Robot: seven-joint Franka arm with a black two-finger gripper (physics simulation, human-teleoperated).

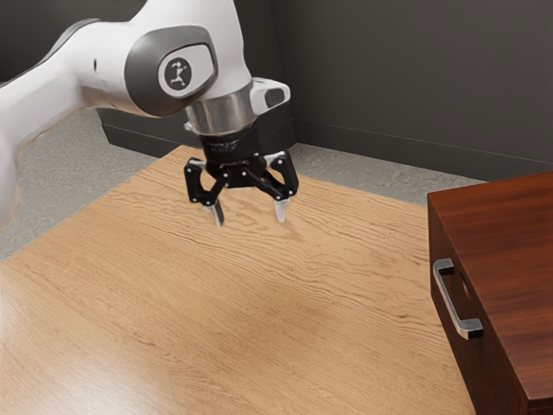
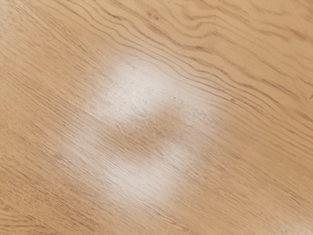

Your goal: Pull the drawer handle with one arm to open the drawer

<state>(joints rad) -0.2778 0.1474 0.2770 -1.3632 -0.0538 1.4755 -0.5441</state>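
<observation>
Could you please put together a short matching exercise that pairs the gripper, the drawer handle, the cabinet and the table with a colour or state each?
Things:
1. gripper
2. drawer handle
3. cabinet
4. table

Descriptions:
A. silver, mounted on the cabinet's front
B. light wood with wavy grain
C. open, above the table, holding nothing
D. dark reddish-brown wood, at the exterior view's right

Pairs: 1-C, 2-A, 3-D, 4-B
</observation>
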